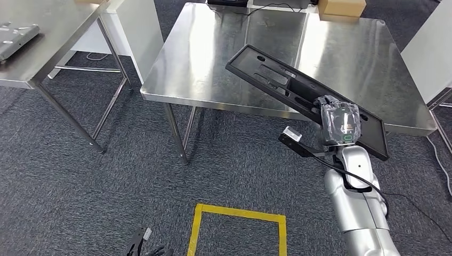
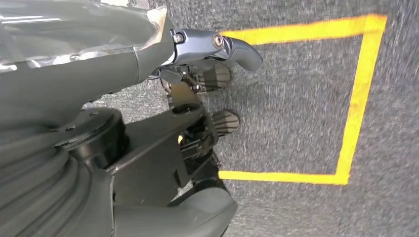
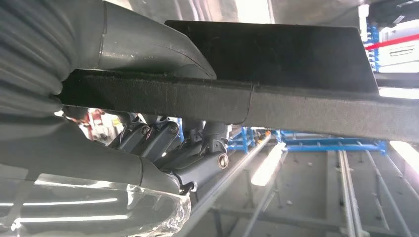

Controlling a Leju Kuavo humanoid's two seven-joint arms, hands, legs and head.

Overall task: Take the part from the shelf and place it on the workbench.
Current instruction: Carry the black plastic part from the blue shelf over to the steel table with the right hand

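A long flat black part with cut-out slots hangs tilted over the steel workbench, its far end over the tabletop and its near end past the front right edge. My right hand grips it near that low end. In the right wrist view the part's black edge runs across, with the thumb above it and the dark fingers below. My left hand hangs low at the picture's bottom edge, over the carpet; in the left wrist view its fingers hold nothing and are slightly curled.
A second steel table stands to the left with a grey tray on it. A cardboard box sits at the workbench's far edge. A yellow taped square marks the grey carpet below. A white panel stands at the right.
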